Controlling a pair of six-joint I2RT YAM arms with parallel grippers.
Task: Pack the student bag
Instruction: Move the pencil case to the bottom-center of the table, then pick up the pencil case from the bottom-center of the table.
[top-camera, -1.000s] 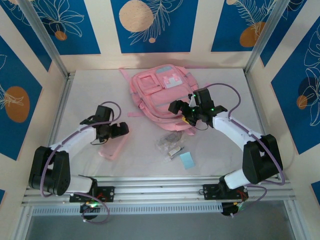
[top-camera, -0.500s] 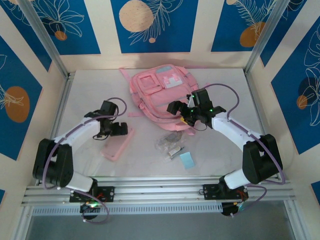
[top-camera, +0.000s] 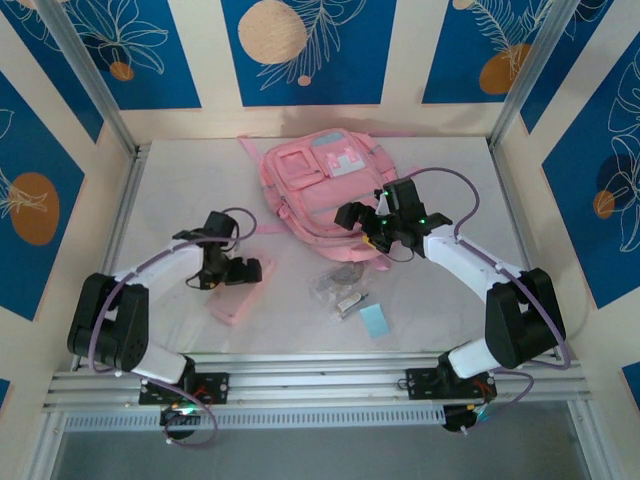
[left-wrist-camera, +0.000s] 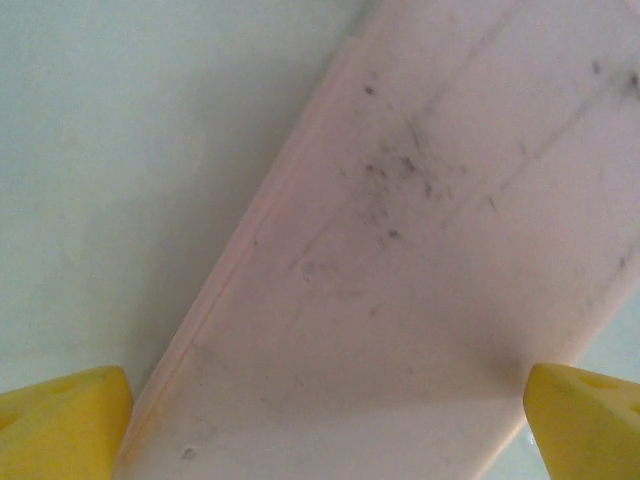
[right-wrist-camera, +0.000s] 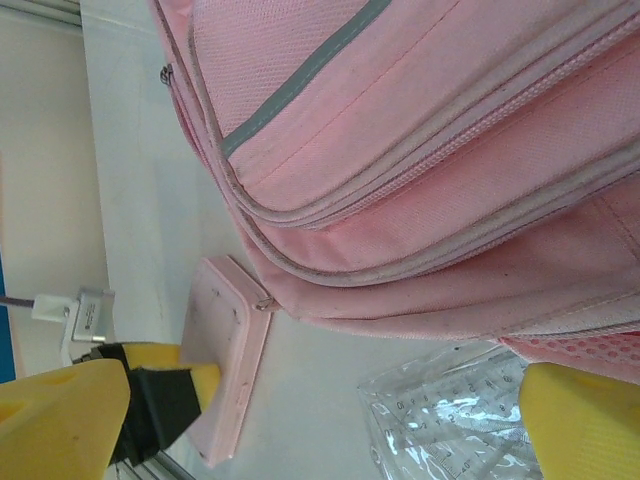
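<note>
2 jaw pairs gape; my left gripper (top-camera: 240, 270) may skid the flat pale-pink case (top-camera: 228, 300), never reaching the pink fabric backpack (top-camera: 315, 185).

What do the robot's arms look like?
The left arm and right arm have white tube-shaped links and chunky black joints. A purple cable loops along each one. Tiny green lights glow near the right end effector. The fingertips are bright yellow wedges.
</note>
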